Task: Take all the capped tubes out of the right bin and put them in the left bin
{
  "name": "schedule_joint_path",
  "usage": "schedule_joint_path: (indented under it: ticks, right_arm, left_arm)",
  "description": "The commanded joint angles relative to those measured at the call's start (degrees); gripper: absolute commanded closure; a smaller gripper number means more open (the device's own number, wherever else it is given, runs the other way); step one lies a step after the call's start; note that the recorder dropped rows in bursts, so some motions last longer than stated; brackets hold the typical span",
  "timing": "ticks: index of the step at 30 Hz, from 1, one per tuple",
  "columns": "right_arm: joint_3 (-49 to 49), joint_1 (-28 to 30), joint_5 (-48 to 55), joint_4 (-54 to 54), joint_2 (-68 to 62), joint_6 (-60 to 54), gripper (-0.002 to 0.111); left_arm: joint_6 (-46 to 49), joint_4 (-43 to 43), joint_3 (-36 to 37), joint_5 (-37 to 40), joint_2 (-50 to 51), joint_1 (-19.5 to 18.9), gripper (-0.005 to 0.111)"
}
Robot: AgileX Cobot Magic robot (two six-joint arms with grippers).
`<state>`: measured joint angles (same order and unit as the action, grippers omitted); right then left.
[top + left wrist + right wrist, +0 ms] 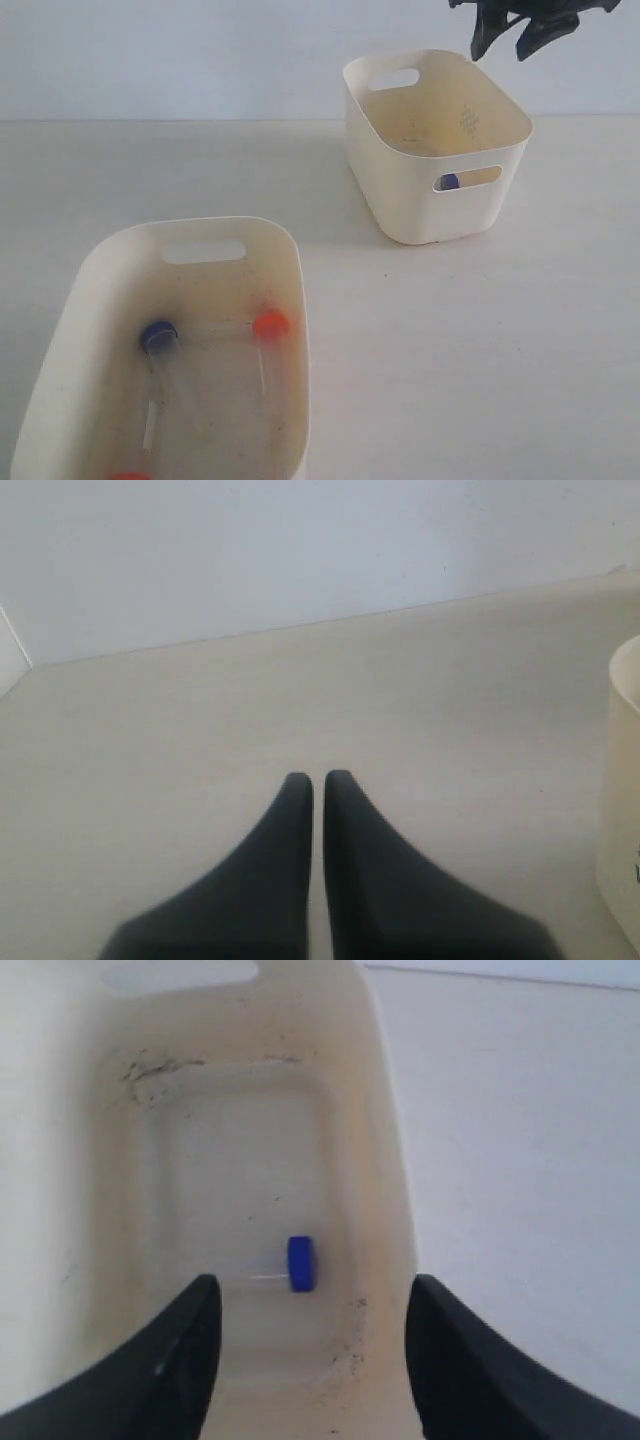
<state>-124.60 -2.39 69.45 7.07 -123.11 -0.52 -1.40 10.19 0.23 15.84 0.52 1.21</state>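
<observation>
- Right gripper (500,48): fingers spread wide, empty, hovering above the right bin (400,200), 1 o'clock.
- 1 blue-capped tube (302,1263) lies on that bin's floor, near 1 long wall.
- Left bin (290,330), 7 o'clock: 3 capped tubes (158,336) inside.
- Left gripper (318,780): fingers nearly together, empty, over bare table (200,710).

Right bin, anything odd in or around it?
Nothing much. The right bin stands upright and looks intact, with one blue-capped tube lying on its floor. Only dark grime smudges the floor edges; no spill is visible.
</observation>
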Motion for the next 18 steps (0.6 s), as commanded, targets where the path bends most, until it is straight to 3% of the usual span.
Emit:
schedule_joint_path:
  ticks: [1, 6, 11, 18]
  right_arm:
    - [2.86, -0.25, -0.54, 7.35, 0.2, -14.44, 0.055]
    - [5.55, -0.5, -3.3, 7.95, 0.2, -35.38, 0.055]
    - [9.22, -0.39, -8.69, 8.0, -0.05, -63.84, 0.055]
    - [11.36, -0.29, -15.14, 8.12, -2.9, -77.12, 0.055]
  left_arm:
    - [-0.66, -0.06, -0.23, -0.88, -0.11, -0.06, 0.102]
    - [-0.66, -0.06, -0.23, -0.88, -0.11, -0.06, 0.102]
    - [-0.66, -0.06, -0.23, -0.88, -0.11, -0.06, 0.102]
    - [-0.66, -0.06, -0.23, -0.88, -0.11, -0.06, 0.102]
